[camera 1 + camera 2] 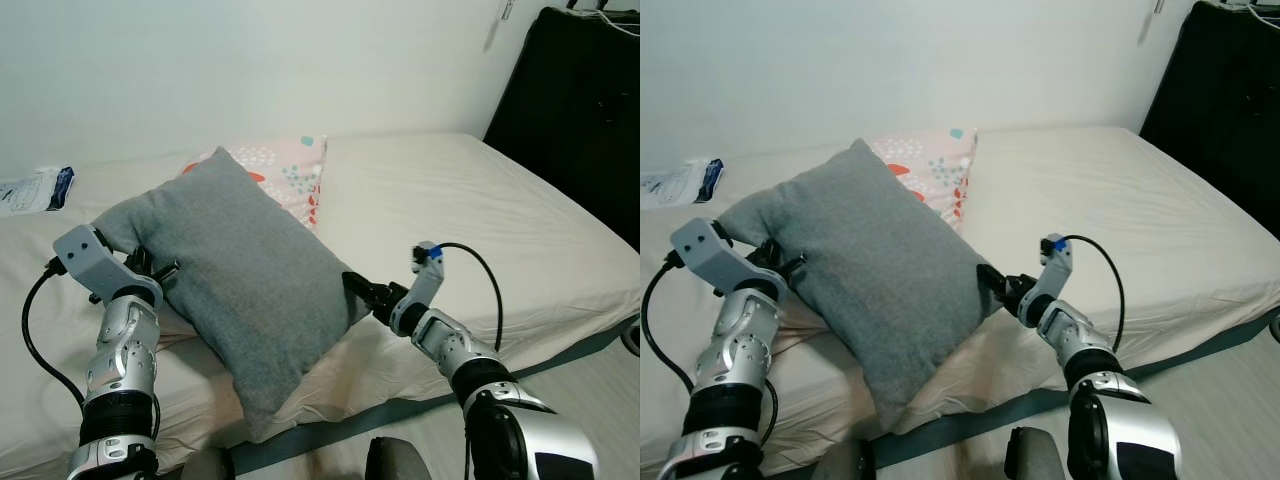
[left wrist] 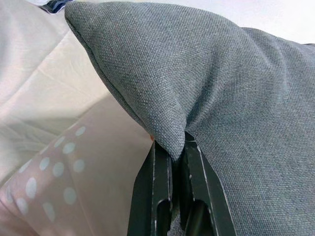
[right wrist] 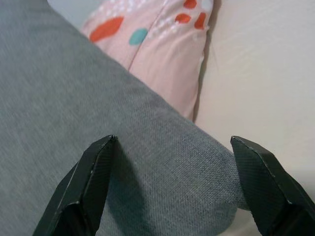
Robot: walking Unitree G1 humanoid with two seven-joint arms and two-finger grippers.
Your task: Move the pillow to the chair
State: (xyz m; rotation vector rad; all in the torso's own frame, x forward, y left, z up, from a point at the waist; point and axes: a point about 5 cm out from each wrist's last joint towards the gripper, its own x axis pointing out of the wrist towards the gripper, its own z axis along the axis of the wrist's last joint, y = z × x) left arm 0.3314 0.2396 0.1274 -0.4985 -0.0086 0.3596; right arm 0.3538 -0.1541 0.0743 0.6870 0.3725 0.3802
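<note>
Grey pillow [image 1: 245,280]: lay tilted on the bed [image 1: 500,210], overlapping a pink patterned pillow [image 1: 295,175] behind it, lower corner hanging past the mattress edge. Left gripper [image 2: 172,162]: fingers pressed together, pinching a fold at the grey pillow's left side. Right gripper [image 3: 172,162]: fingers spread wide, set against the pillow's right edge, one finger over the fabric. White packet [image 1: 35,188]: far left on the bed. Black furniture [image 1: 580,110]: at right.
</note>
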